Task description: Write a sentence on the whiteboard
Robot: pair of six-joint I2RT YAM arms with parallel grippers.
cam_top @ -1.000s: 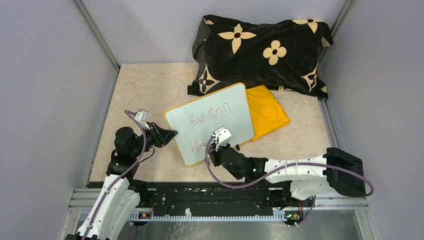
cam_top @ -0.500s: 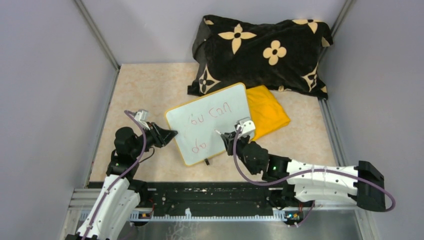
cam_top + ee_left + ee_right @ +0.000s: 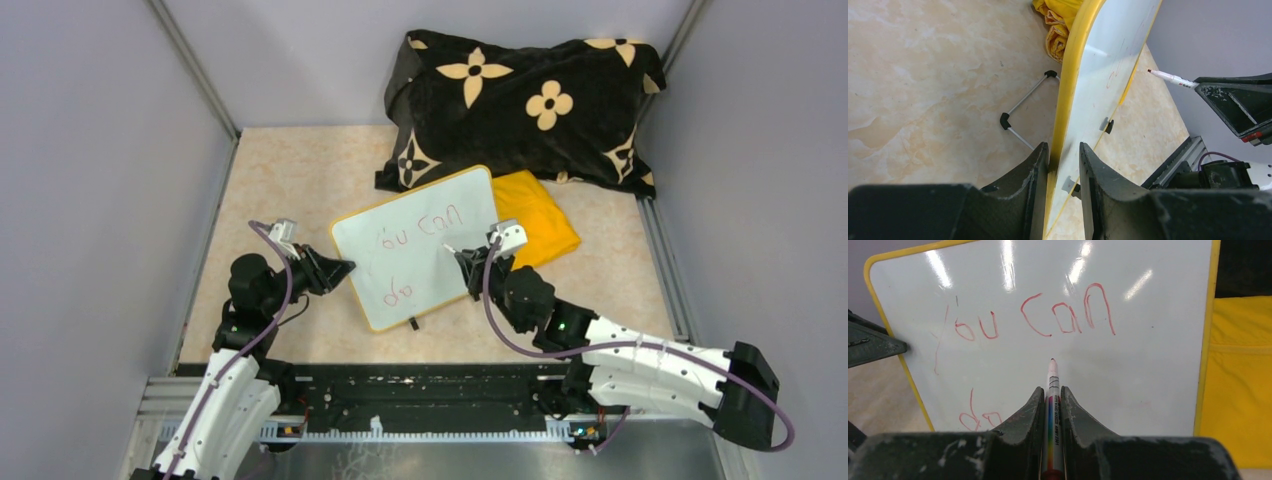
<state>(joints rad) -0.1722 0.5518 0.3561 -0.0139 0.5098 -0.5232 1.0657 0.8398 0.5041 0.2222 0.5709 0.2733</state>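
Note:
The whiteboard (image 3: 425, 255) with its orange-yellow rim stands tilted on the table; it also shows in the right wrist view (image 3: 1148, 380) and edge-on in the left wrist view (image 3: 1098, 95). Red letters of the sentence (image 3: 1033, 320) read "You can" with "do" (image 3: 979, 418) below. My left gripper (image 3: 340, 270) is shut on the board's left edge (image 3: 1060, 155). My right gripper (image 3: 470, 262) is shut on a white marker (image 3: 1053, 405). The marker's tip (image 3: 1052, 361) is below "can", close to the board; I cannot tell if it touches. The marker also shows in the left wrist view (image 3: 1173, 79).
A folded yellow cloth (image 3: 535, 225) lies under the board's right edge. A black pillow with cream flowers (image 3: 525, 105) lies at the back. The board's wire stand (image 3: 1023, 112) rests on the table behind it. Grey walls enclose both sides.
My right gripper with the marker has moved from the board's lower middle up and to the right, off the "do". The left gripper and the board have not moved.

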